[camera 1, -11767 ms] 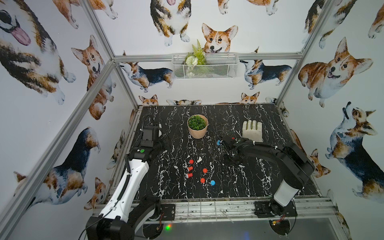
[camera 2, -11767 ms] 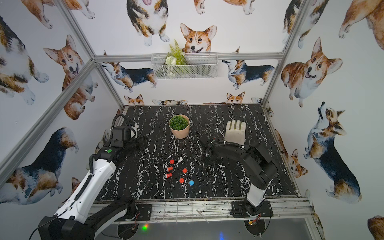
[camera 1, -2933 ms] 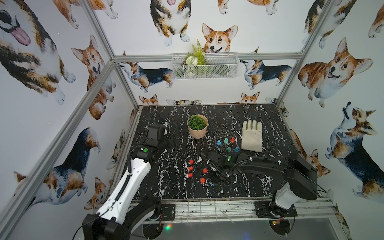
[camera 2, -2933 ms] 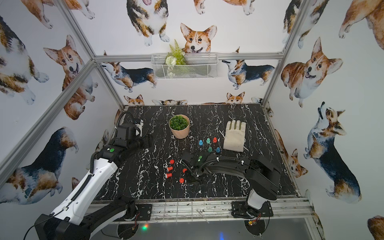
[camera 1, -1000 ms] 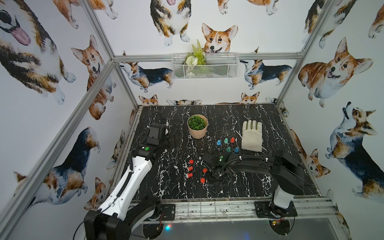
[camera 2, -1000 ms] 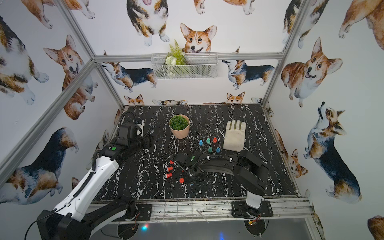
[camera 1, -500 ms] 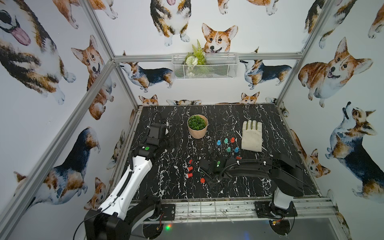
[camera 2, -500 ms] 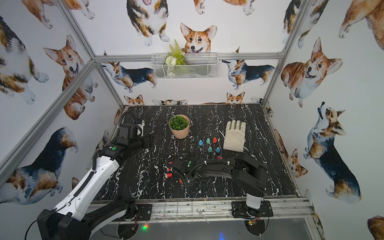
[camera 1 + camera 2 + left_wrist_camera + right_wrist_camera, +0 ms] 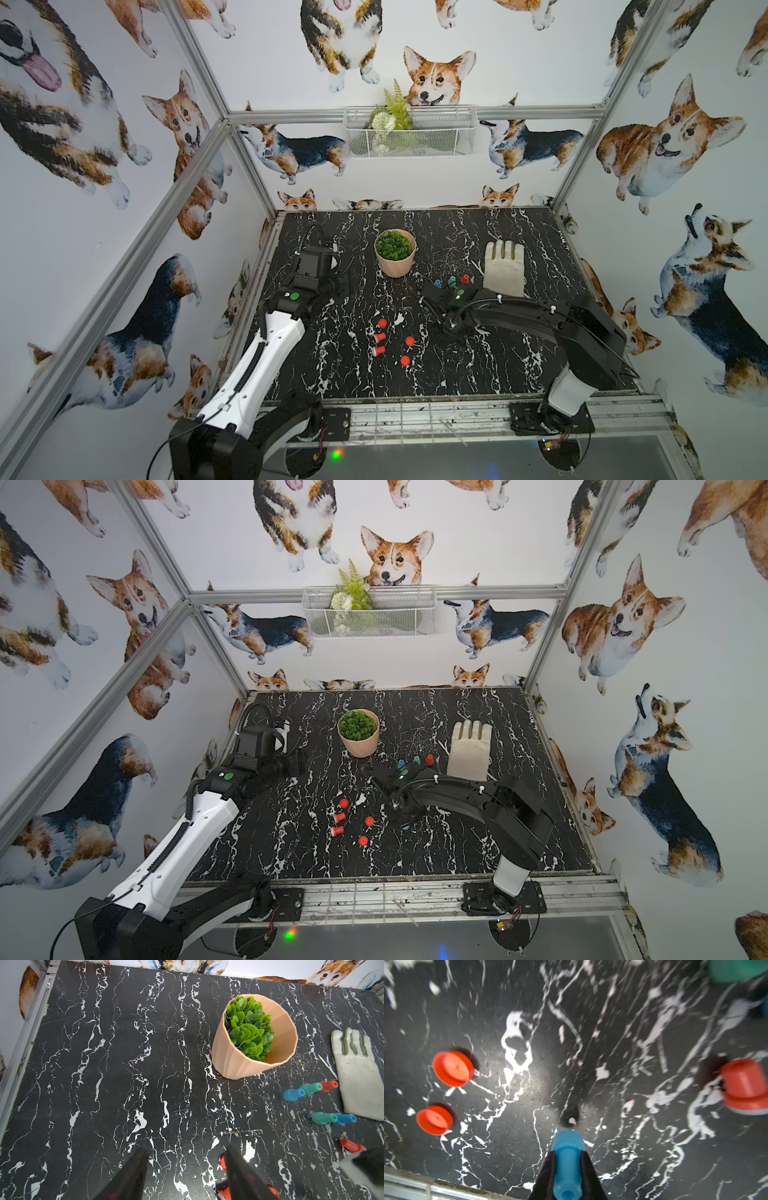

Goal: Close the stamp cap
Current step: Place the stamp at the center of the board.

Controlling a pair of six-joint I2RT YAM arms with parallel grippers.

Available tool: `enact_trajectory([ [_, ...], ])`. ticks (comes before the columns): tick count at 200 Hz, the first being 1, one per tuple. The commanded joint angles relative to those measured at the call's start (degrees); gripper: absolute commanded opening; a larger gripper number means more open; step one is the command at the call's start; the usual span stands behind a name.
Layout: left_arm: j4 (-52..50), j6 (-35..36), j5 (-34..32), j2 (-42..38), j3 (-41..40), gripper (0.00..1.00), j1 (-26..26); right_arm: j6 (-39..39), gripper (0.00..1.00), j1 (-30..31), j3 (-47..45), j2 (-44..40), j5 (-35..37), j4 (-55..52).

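Note:
My right gripper is shut on a blue stamp, gripping its narrow stem, with the wide end pointing down at the black marble table. In both top views that gripper hangs right of several loose red caps and stamps. In the right wrist view, two round red caps sit flat and a red stamp lies on its side. My left gripper is open and empty, over the table's left side.
Blue, teal and red stamps stand in a row by a white glove. Two more stamps stand nearer. A peach pot with a green plant sits at the back centre. A metal rail edges the front.
My right gripper has moved to the right, away from the red caps, with the blue stamp still in it. The left arm has not moved.

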Motion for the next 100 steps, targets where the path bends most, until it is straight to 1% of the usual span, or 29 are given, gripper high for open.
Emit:
enact_trajectory([
  [1, 0.1, 0.7, 0.2, 0.1, 0.3, 0.62, 0.1, -3.9, 0.0, -4.7, 2.2, -0.4, 0.1, -3.6],
  [19, 0.1, 0.7, 0.1, 0.2, 0.3, 0.62, 0.1, -6.2, 0.0, -8.7, 5.1, 0.7, -0.5, -4.0],
  [42, 0.1, 0.8, 0.1, 0.4, 0.3, 0.62, 0.1, -8.6, 0.01, -12.0, 10.4, 4.2, -0.5, -5.1],
  [71, 0.1, 0.7, 0.1, 0.8, 0.4, 0.62, 0.1, -10.8, 0.03, -13.6, 16.7, 9.6, 0.5, -5.9],
  [100, 0.1, 0.7, 0.1, 1.0, 0.4, 0.62, 0.1, -11.7, 0.05, -13.8, 21.4, 14.6, 0.8, -5.9],
])
